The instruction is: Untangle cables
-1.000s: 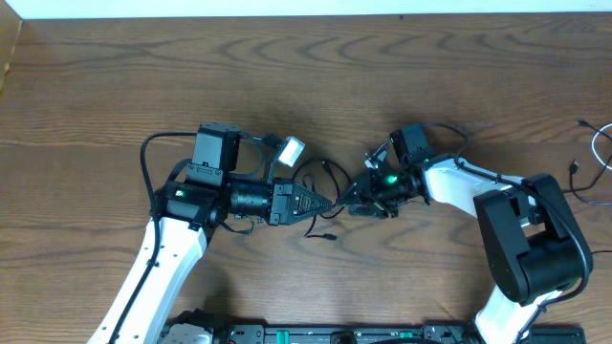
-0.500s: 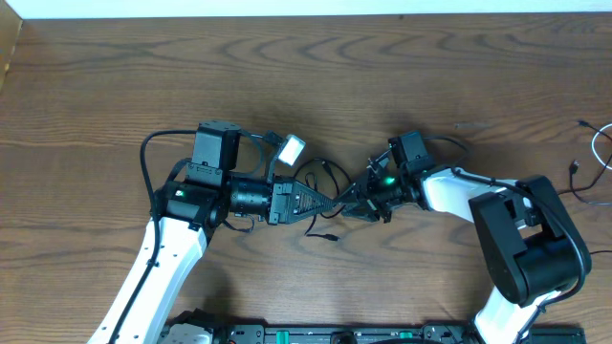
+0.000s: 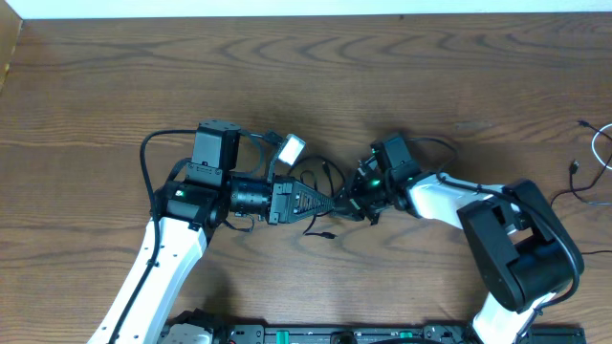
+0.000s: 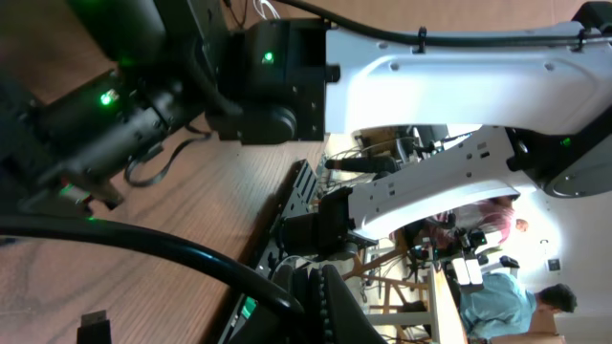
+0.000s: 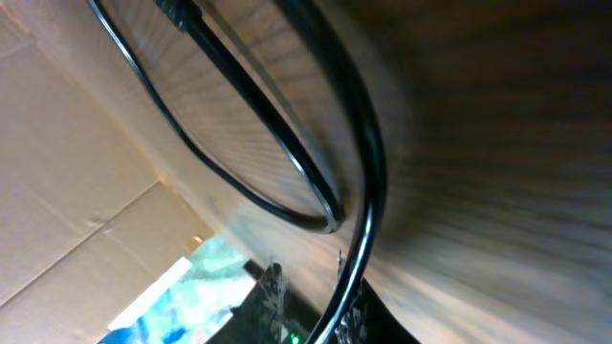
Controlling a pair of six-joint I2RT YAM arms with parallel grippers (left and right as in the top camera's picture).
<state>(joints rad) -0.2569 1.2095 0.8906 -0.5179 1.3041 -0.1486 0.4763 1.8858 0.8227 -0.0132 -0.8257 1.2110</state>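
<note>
The right arm (image 3: 449,196) is sliding in toward the left one, so the right gripper (image 3: 363,199) is now sitting almost nose to nose with the left gripper (image 3: 328,203). The left gripper is pressed together. The right one is closing, but I cannot tell how far. The black cables (image 3: 323,164) are looping just beside both tips, so I think the pulling apart is only starting. The right wrist view is showing a loop curving close in front of that tool.
</note>
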